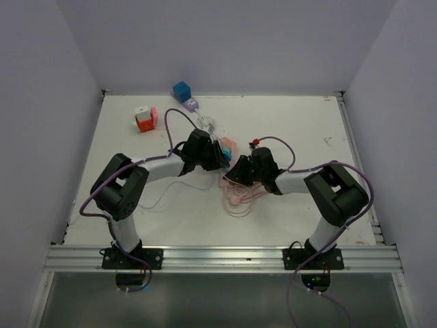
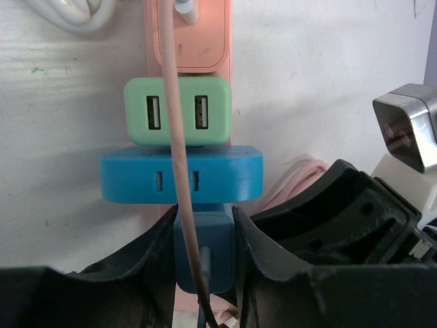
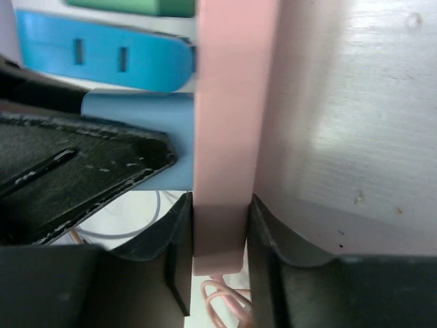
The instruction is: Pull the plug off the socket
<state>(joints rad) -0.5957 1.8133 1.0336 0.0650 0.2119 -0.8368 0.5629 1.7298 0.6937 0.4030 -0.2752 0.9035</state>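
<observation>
Grasping the blue plug point(image 2: 217, 266) with the left gripper point(image 2: 203, 232): fingers point(image 2: 147, 273) narrowed to plug width, pressing on both its side faces. Pinching the near end of the pink power strip point(image 3: 229, 102) with the right gripper point(image 3: 218, 225): fingers point(image 3: 280, 246) clenched across the strip's thin dimension, touching both sides.

Finding the plug seated in the last position on the strip, at the end nearest both grippers, right beside the wide blue adapter point(image 2: 130, 179). Standing off the strip's face toward the left wrist camera; sticking out leftward from the strip in the right wrist view. Reading the strip's long axis as straight up the left wrist frame, away from the fingers. Lying on the table point(image 1: 300, 123) between the two arms in the top view, mostly hidden under both grippers.

Counting four items in a row on the strip: one blue plug, one wide blue adapter with two slots, one green charger point(image 2: 220, 130) with two USB ports, one pink charger point(image 2: 205, 41). Also one pink cable point(image 2: 177, 154) trailing lengthwise over all four. Counting off the strip, near the far table edge: one blue cube point(image 1: 181, 90), one purple block point(image 1: 190, 104), one red-and-white block point(image 1: 143, 120).
</observation>
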